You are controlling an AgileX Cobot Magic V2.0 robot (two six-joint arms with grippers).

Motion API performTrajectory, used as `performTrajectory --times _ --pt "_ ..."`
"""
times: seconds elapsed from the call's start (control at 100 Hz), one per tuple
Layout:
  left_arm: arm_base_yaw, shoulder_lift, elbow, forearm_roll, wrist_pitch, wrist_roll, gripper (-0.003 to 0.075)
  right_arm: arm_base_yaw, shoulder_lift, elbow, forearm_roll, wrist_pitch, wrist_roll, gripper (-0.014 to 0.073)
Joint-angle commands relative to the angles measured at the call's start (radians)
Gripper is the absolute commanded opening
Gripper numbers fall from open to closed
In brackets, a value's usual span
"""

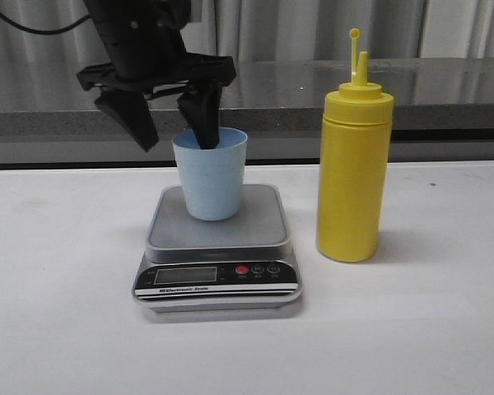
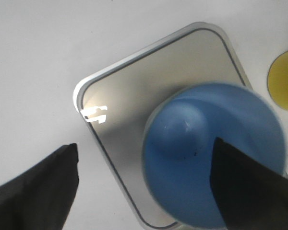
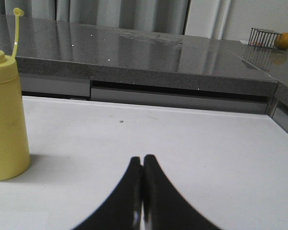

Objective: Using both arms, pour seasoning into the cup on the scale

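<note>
Left gripper (image 1: 177, 123) spread over cup (image 1: 210, 174); right gripper (image 3: 143, 191) closed; scale (image 1: 217, 247) lettering unreadable.

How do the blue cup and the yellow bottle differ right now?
The cup is pale blue, short and open-topped; the bottle is yellow, much taller and capped with a thin nozzle. The cup stands on the scale; the bottle stands on the table beside it. The left pincer straddles the cup's rim, one finger inside; nothing touches the bottle. Both stand upright.
</note>
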Motion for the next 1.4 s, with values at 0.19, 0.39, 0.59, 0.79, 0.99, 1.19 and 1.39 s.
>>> performTrajectory --times 0.19,0.39,0.59,0.79,0.99,1.19,1.39 --pt "0.055 -0.197 0.019 0.037 -0.083 0.002 0.0538 -0.002 -0.015 0.001 -0.009 -0.082 -0.004 -0.0120" --pt "0.184 -0.361 0.208 0.037 -0.218 0.002 0.0538 -0.002 -0.015 0.001 -0.009 -0.082 -0.004 -0.0120" --pt "0.317 -0.582 0.473 0.037 -0.399 0.007 0.0538 -0.002 -0.015 0.001 -0.009 -0.082 -0.004 -0.0120" --pt "0.408 -0.833 0.761 0.048 -0.616 0.009 0.0538 -0.002 -0.015 0.001 -0.009 -0.082 -0.004 -0.0120" --pt "0.423 -1.083 1.018 0.114 -0.823 0.011 0.0538 -0.002 -0.015 0.001 -0.009 -0.082 -0.004 -0.0120" --pt "0.423 -1.307 1.201 0.119 -0.893 0.011 0.0538 -0.002 -0.015 0.001 -0.009 -0.082 -0.004 -0.0120" --pt "0.423 -1.510 1.305 0.173 -0.892 0.011 0.0538 -0.002 -0.015 0.001 -0.009 -0.082 -0.004 -0.0120"
